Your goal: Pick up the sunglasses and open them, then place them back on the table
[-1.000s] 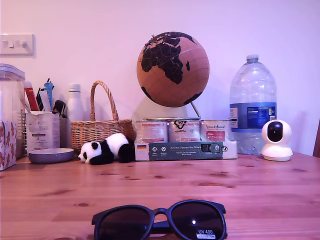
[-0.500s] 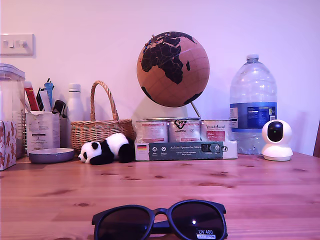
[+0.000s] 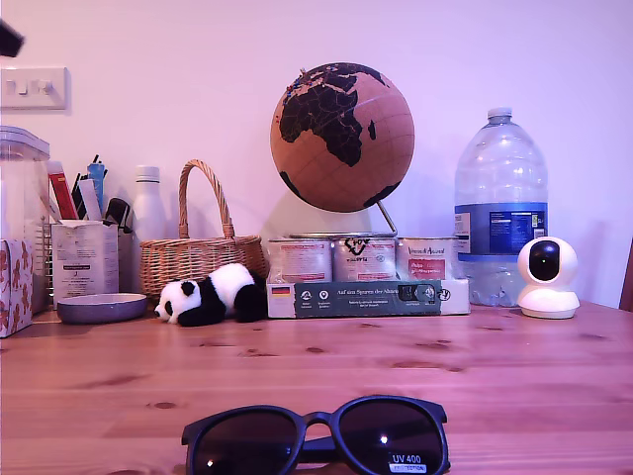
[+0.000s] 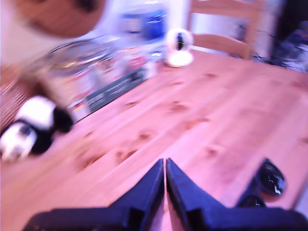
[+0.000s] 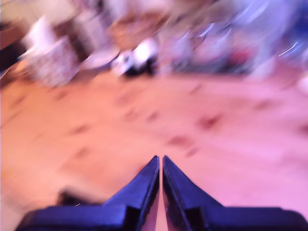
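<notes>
Sitting at six o'clock in the exterior view, the sunglasses [image 3: 316, 437] rest on the table [image 3: 495, 376], lenses facing the camera, UV 400 sticker on the lens toward that view's right. My first gripper [image 4: 165, 166] hovers above bare wood, jaws pressed together, holding nothing, sunglasses [image 4: 263, 185] off to one side. My second gripper [image 5: 160, 161] hangs over the planks too, tips together and empty; that view is badly blurred. At twelve o'clock stands the globe [image 3: 341, 137], with the panda toy [image 3: 210, 294] near nine.

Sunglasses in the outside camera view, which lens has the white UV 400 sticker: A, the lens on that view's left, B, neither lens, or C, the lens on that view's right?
C: on the sunglasses, the white sticker sits low on the lens at the exterior view's right.
</notes>
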### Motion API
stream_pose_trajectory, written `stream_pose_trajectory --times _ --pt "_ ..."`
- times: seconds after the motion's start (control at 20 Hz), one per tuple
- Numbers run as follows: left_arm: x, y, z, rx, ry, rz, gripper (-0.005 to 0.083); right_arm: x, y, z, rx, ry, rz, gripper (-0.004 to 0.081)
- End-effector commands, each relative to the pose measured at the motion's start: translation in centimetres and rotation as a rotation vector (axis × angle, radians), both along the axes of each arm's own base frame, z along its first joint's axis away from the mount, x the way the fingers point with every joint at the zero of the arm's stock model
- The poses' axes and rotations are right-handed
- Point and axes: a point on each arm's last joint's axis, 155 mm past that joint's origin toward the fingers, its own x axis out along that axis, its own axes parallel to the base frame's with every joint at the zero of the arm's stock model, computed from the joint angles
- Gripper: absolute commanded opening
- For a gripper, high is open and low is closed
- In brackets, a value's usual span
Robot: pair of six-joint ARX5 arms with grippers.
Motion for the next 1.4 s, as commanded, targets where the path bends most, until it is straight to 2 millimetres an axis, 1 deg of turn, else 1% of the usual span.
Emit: stream_pose_trajectory --times 0.0,0.1,0.25,0.45,0.6,0.75,0.85,0.95,1.05,1.1,1.15,1.2,1.3,1.35 --pt "-0.1 -0.7 -1.2 0.092 0.003 -0.056 -0.0016 -0.3 1.1 -0.9 0.020 0.072 0.057 -0.0011" --pt "-0.1 -1.4 -2.5 0.204 0.028 -0.100 -0.0016 -0.8 2.3 -1.8 0.046 0.170 0.104 -0.0011" --pt "-0.2 -2.8 -3.8 0.358 0.046 -0.174 -0.0016 -1.6 3.1 -3.3 0.035 0.291 0.143 -0.0011" --pt "-1.1 -6.4 -5.2 0.475 0.098 -0.304 -0.0016 -2.7 4.0 -5.4 0.006 0.414 0.190 -0.0011" --pt "-1.6 -8.8 -7.1 0.553 0.145 -0.376 -0.0016 -2.7 4.2 -6.5 -0.019 0.465 0.193 -0.0011" --pt "-2.8 -11.0 -9.2 0.621 0.211 -0.455 -0.0008 -2.6 4.3 -7.1 -0.027 0.494 0.192 -0.0011" --pt "-2.9 -11.9 -10.5 0.657 0.241 -0.477 0.0031 -2.6 4.3 -7.2 -0.028 0.501 0.191 -0.0011" --pt "-2.8 -12.5 -11.9 0.682 0.287 -0.480 0.0102 -2.5 4.2 -7.3 -0.032 0.501 0.186 -0.0011" --pt "-3.0 -12.8 -13.4 0.716 0.325 -0.490 0.0285 -2.4 4.0 -7.4 -0.035 0.504 0.173 -0.0011" --pt "-3.1 -12.8 -14.1 0.733 0.339 -0.493 0.0358 -2.4 4.0 -7.4 -0.035 0.504 0.173 -0.0010" --pt "-3.0 -12.7 -14.7 0.750 0.349 -0.482 0.0386 -2.4 4.0 -7.4 -0.035 0.504 0.173 -0.0010" --pt "-2.9 -12.8 -15.2 0.765 0.350 -0.481 0.0396 -2.4 4.0 -7.4 -0.035 0.504 0.172 -0.0011" --pt "-2.9 -13.6 -15.7 0.761 0.340 -0.481 0.0396 -2.4 4.0 -7.4 -0.035 0.503 0.173 -0.0011" --pt "-2.4 -13.8 -15.8 0.767 0.321 -0.463 0.0396 -2.4 4.0 -7.4 -0.035 0.503 0.173 -0.0011"
